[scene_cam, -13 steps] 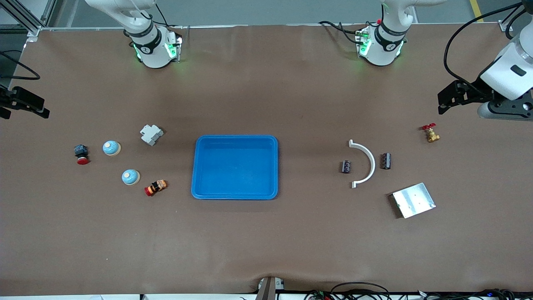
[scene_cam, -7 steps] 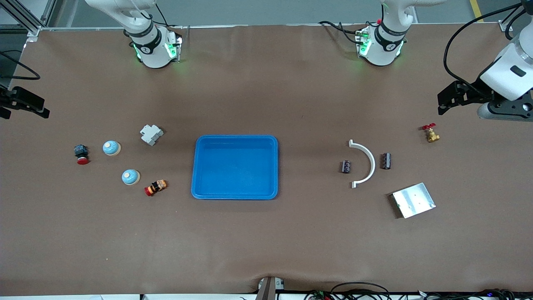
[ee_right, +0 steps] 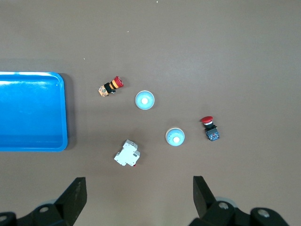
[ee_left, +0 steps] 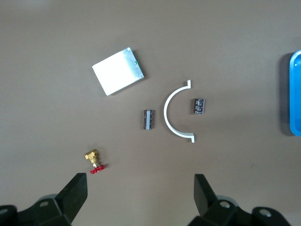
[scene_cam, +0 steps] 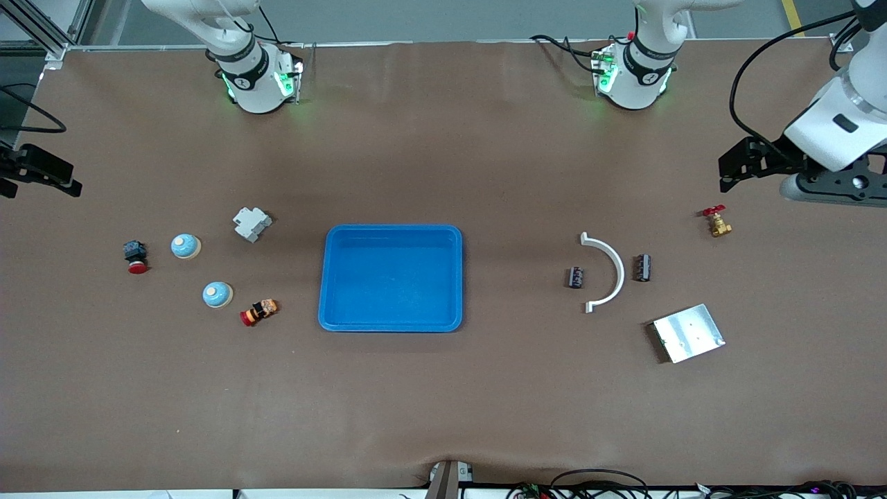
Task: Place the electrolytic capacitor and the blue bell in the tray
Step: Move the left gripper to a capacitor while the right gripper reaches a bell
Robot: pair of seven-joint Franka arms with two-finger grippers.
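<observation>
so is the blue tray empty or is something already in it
Empty. The tray shows only its bare blue floor; both capacitors and both blue bells sit on the table outside it.

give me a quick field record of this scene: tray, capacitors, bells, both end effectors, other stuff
tray: blue tray, mid-table, nothing in it
capacitors: two, capacitor inside the arc, capacitor outside the arc, either side of a white curved bracket
bells: two blue bells, farther bell, nearer bell, toward the right arm's end
left end effector: open, in the air near the brass valve
right end effector: open, at the table's edge
other: silver plate
</observation>
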